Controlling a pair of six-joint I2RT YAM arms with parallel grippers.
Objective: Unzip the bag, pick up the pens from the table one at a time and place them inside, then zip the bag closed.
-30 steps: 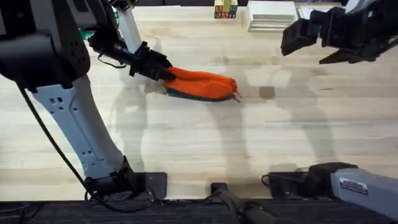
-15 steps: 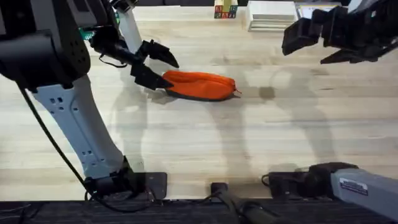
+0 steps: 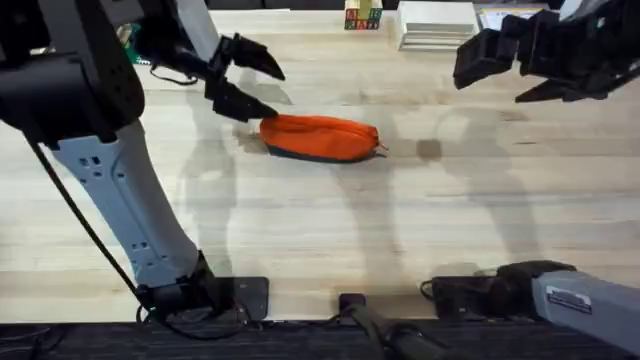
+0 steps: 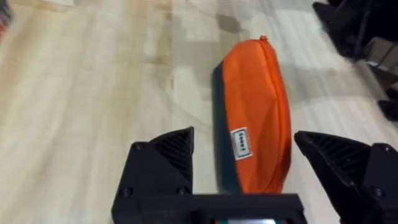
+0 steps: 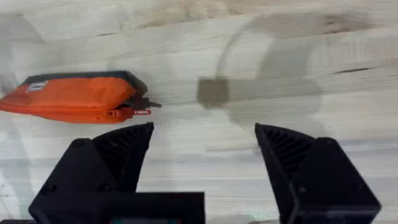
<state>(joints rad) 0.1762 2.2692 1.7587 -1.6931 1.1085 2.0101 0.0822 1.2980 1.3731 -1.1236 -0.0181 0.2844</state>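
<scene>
Right now the left pincer (image 3: 250,84) is spread wide and holds nothing, poised just off the near end of the bag (image 3: 320,138), which lies flat on the counter (image 3: 300,240) with its long side running away from the fingers. From the left wrist view the bag (image 4: 255,118) sits between the two open fingers but clear of both, its small white label toward the pincer and its dark lower edge on one side. The right pincer (image 3: 505,62) is also wide and empty, hanging well apart from the bag over the far right of the counter; in its own view the bag's (image 5: 74,96) zip end with a red pull tag (image 5: 140,112) points toward it.

The bag looks soft and light, fabric that will dent and slide rather than resist, so a pull on the zip would likely drag the whole thing unless one end is pinned. The best holds seem to be the label end, pinched across its width, and the little tag at the far end, which is small and would need a fine, shallow grip. No pens can be made out on the counter.
</scene>
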